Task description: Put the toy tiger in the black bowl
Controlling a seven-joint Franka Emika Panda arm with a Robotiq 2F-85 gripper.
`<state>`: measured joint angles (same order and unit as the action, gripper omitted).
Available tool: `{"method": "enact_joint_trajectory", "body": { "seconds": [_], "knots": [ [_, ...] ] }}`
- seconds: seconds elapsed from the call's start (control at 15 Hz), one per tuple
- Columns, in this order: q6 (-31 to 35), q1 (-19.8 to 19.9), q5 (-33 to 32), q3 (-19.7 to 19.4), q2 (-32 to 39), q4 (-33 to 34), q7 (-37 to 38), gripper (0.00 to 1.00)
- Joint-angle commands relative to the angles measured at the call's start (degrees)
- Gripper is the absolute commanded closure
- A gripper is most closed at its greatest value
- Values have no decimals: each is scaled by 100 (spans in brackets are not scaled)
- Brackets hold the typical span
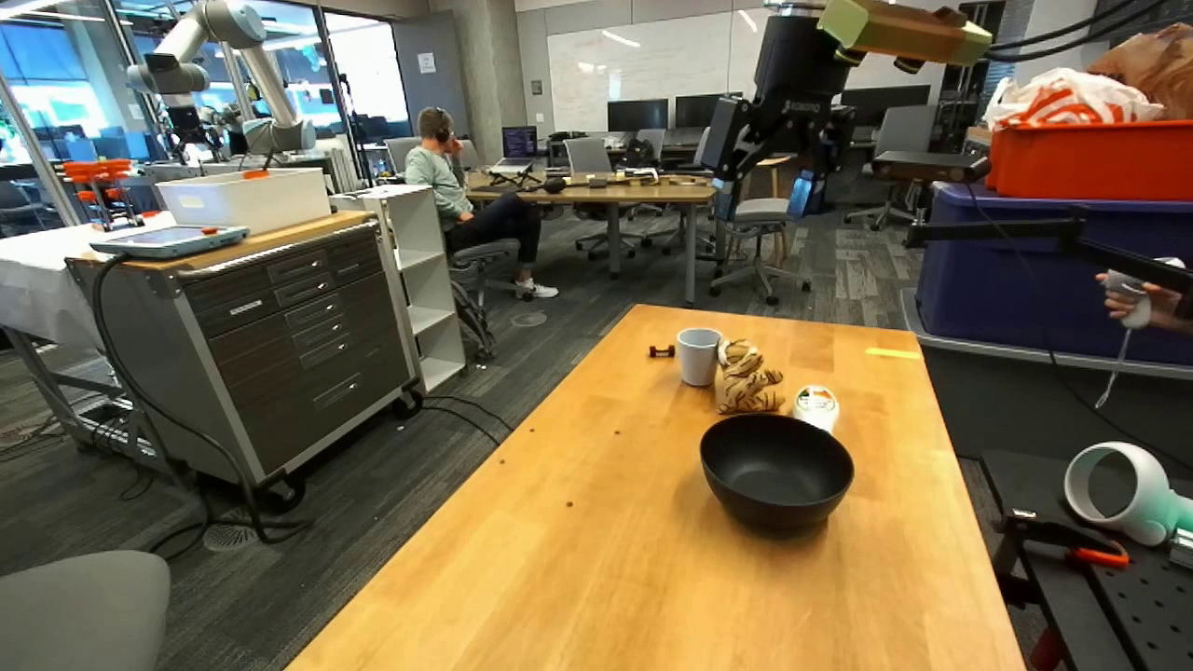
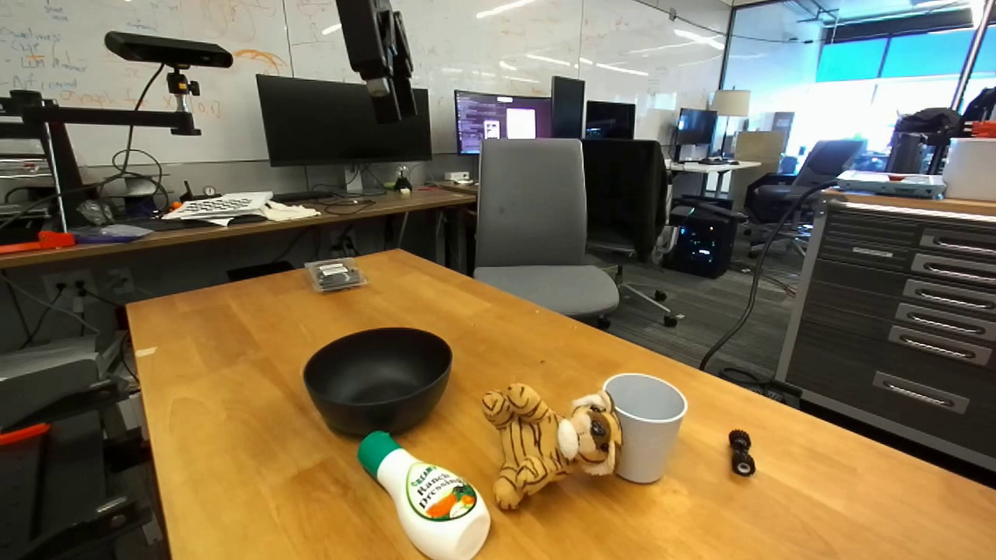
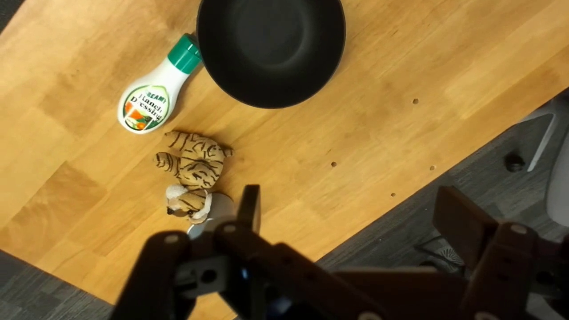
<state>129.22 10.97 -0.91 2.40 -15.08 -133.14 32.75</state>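
Observation:
The toy tiger (image 1: pixel 746 382) lies on the wooden table in both exterior views, its head against the pale mug; it also shows in the other exterior picture (image 2: pixel 533 447). In the wrist view the tiger (image 3: pixel 200 164) is left of the jaws. The black bowl (image 1: pixel 778 480) stands upright near it, and shows bare inside in the wrist view (image 3: pixel 271 53) and an exterior view (image 2: pixel 377 389). My gripper (image 3: pixel 349 202) is open, with nothing between its fingers. It hangs high above the table, apart from everything, in an exterior view (image 1: pixel 764 198); only part shows in an exterior view (image 2: pixel 389 85).
A pale mug (image 2: pixel 650 435) touches the tiger's head. A white dressing bottle (image 2: pixel 436 502) with a green cap lies between tiger and bowl side, its cap close to the bowl. A small dark dumbbell-shaped piece (image 2: pixel 741 453) lies beyond the mug. A clear package (image 2: pixel 334 274) lies near a table edge.

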Motion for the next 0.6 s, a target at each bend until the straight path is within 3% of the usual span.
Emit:
{"method": "enact_joint_trajectory", "body": {
  "seconds": [0.0, 0.53],
  "knots": [
    [176, 39, -175, -193, 458, 350, 287, 0],
    [448, 105, -659, -722, 1160, 625, 553, 0]
  ]
}}
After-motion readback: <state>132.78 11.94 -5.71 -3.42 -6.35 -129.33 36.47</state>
